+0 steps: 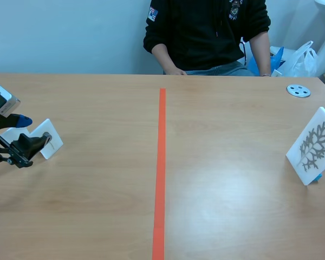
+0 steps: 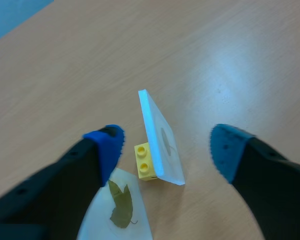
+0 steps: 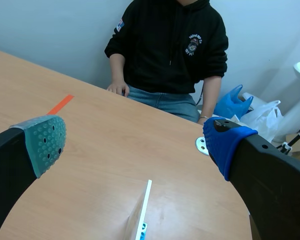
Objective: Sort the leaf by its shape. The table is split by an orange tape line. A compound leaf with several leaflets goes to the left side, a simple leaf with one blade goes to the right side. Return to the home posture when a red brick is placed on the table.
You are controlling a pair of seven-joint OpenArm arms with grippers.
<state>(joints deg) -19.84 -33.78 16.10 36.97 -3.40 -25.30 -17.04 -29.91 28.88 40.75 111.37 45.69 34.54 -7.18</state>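
Leaf card (image 2: 162,142) stands near edge-on, its leaf indistinct.

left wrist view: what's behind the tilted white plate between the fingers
A small yellow two-stud brick sits against the back of the tilted white plate, near its lower edge. Where the two meet is covered by the plate, so how they join cannot be seen.
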